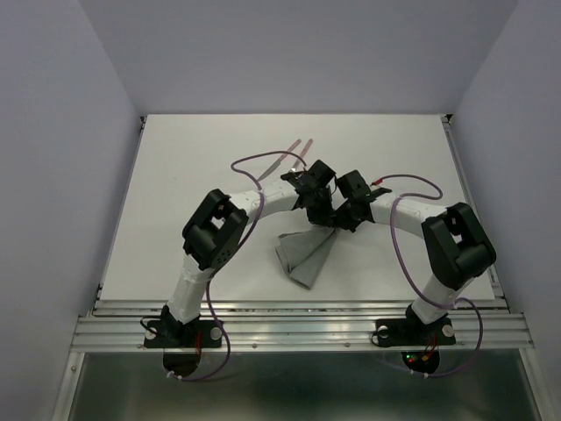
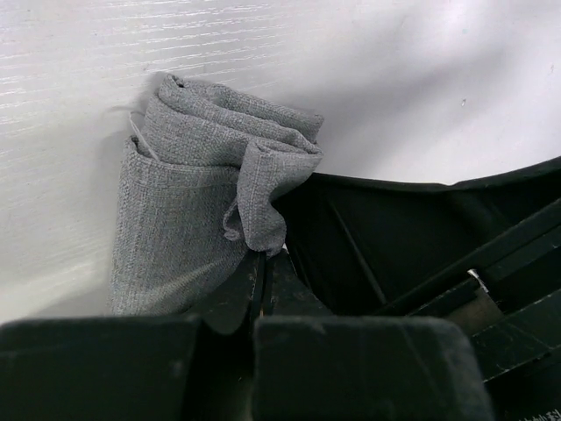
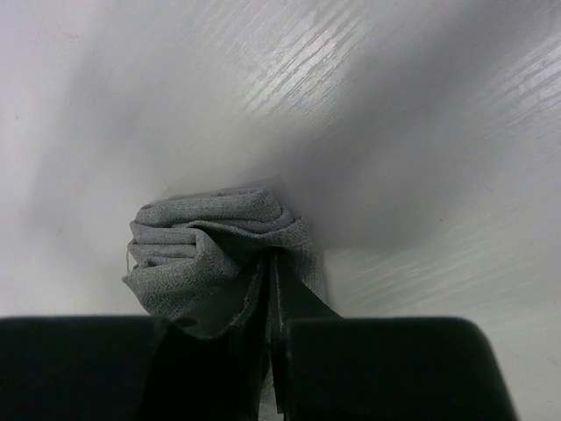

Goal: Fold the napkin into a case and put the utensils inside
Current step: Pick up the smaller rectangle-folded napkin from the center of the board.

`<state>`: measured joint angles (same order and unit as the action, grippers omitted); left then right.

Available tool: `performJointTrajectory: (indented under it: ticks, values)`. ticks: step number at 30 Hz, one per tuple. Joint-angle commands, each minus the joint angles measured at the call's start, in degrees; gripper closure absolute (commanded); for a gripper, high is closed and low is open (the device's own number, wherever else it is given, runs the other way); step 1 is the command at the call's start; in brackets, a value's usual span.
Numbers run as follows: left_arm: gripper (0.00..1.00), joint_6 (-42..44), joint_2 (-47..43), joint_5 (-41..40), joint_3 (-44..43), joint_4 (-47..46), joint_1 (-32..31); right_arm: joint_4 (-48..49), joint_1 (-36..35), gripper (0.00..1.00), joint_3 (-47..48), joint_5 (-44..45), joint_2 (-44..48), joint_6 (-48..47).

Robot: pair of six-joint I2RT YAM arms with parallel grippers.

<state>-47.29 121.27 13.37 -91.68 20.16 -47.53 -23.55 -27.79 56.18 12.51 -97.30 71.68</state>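
Observation:
The grey napkin (image 1: 302, 254) lies bunched and partly folded in the middle of the table, its far end lifted between the two grippers. My left gripper (image 1: 320, 209) is shut on a corner flap of the napkin (image 2: 184, 219), its fingertips (image 2: 261, 259) pinching the cloth. Right beside it, my right gripper (image 1: 342, 217) (image 3: 270, 260) is shut on the gathered folds of the napkin (image 3: 202, 246). The utensils (image 1: 298, 147), with pinkish handles, lie side by side on the table behind the grippers, apart from the cloth.
The white table (image 1: 193, 175) has walls on three sides and a metal rail (image 1: 298, 309) along the near edge. Purple cables (image 1: 254, 160) loop over both arms. The right arm's black gripper body (image 2: 421, 246) fills the right of the left wrist view.

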Motion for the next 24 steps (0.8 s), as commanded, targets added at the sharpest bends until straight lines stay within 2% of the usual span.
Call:
performJointTrajectory:
  ticks: [1, 5, 8, 13, 19, 24]
  values:
    - [1.0, -3.5, 1.1, 2.1, -3.4, 0.7, -0.3, -2.5, 0.0, 0.9, -0.7, 0.2, -3.2, 2.4]
    - [1.0, -6.1, 2.0, 5.3, -3.0, 0.2, -0.1, -2.7, 0.0, 0.9, 0.1, 0.2, -3.2, 2.5]
    - [1.0, -6.1, 2.1, 4.1, -3.2, 0.8, -0.1, -2.7, 0.0, 0.9, -0.1, 0.1, -3.1, 2.4]
    - [1.0, -4.4, 2.6, 1.8, -2.5, 2.3, -0.1, -2.5, 0.0, 0.9, -0.7, 0.0, -2.9, 2.6]
    - [1.0, -3.5, 3.0, 1.9, 0.7, -0.3, 0.0, -1.9, 0.0, 0.9, -1.0, -0.6, -1.3, 1.5]
    - [1.0, 0.3, 3.6, 1.7, 0.9, -0.1, 0.0, -2.0, 0.0, 0.89, -0.2, -0.1, 1.3, -0.7]
